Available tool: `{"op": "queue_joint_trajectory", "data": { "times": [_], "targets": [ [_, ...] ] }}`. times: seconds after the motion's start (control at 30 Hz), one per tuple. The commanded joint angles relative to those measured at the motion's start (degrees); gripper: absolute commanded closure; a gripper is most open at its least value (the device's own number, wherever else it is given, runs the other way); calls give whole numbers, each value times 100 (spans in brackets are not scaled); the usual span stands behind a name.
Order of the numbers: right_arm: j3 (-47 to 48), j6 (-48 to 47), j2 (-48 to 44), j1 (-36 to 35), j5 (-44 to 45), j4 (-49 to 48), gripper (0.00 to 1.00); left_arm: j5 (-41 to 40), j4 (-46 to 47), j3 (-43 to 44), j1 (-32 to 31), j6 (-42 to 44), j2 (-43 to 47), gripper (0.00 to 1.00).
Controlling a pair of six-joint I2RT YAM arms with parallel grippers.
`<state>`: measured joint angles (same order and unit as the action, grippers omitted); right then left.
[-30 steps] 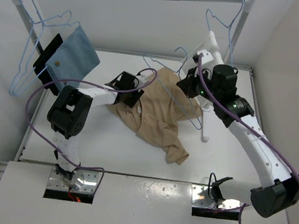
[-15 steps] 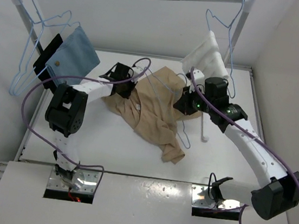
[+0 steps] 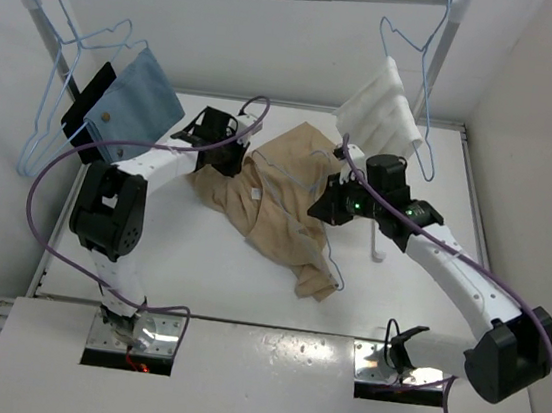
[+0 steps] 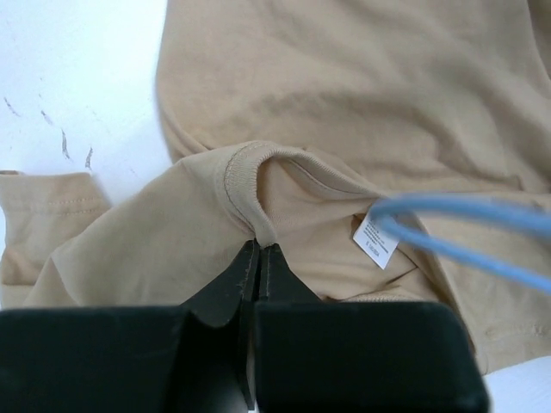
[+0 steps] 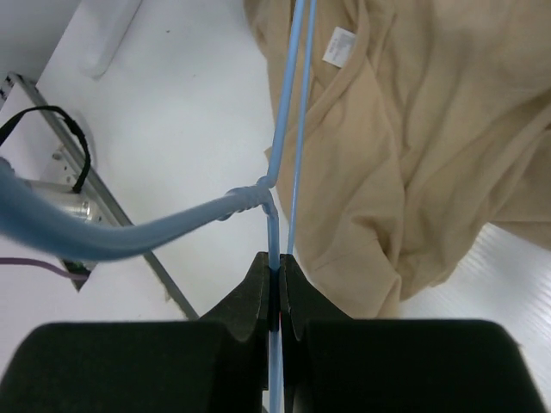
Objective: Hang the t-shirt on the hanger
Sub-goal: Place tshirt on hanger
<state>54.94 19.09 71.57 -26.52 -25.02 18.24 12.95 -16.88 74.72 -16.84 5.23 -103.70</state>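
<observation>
Label (image 4: 375, 237) white inside the t-shirt (image 3: 286, 208) collar, print too small to read, left tool (image 4: 258, 251) clenched on the collar rim, right tool (image 5: 277, 268) grasping the hanger (image 5: 155, 228) wire, shirt crumpled mid-worktop (image 3: 197, 277), both arms stretched toward its centre

Light was bright, even and diffuse from overhead. Around the t-shirt (image 3: 286, 208) the white table (image 3: 198, 268) looked nearly washed out, with soft, faint shadows. Beside the t-shirt, the hanger (image 5: 129, 234) wire nearest the lens blurred thick; the cloth itself was sharp.
</observation>
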Motion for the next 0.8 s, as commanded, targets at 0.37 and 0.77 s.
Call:
{"op": "queue_joint_trajectory", "data": {
  "times": [0.37, 0.77],
  "targets": [
    [-53, -36, 621, -230, -109, -347, 100, 67, 27, -124, -83, -49, 0, 73],
    [-1, -151, 929, -230, 164, -154, 100, -46, 273, 43, -355, 13, -378, 52]
  ]
}}
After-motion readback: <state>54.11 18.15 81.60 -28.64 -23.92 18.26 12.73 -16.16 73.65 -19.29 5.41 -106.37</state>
